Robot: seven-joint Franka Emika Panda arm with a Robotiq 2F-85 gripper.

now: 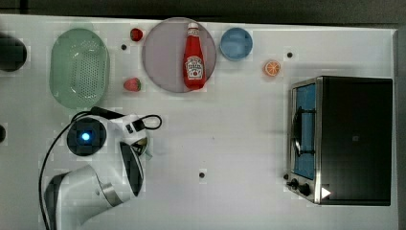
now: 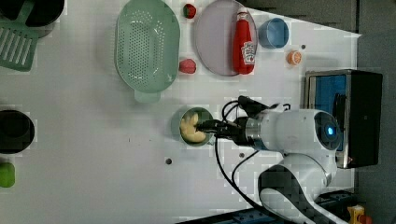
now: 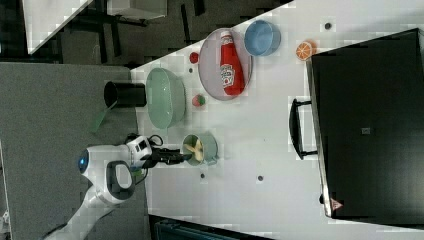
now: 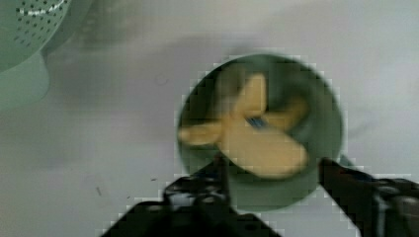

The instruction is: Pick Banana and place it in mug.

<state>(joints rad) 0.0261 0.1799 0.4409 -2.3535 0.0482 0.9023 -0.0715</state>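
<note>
The banana [image 4: 257,140] lies inside the mug [image 4: 316,118]. The gripper [image 4: 274,173] hovers over the rim, fingers spread and released. The ketchup bottle [image 1: 194,57] rests on the purple plate [image 1: 160,52]

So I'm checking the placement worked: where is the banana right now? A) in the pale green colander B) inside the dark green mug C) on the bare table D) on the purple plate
B: the banana lies inside the mug, with the fingers spread apart beside the rim.
</note>
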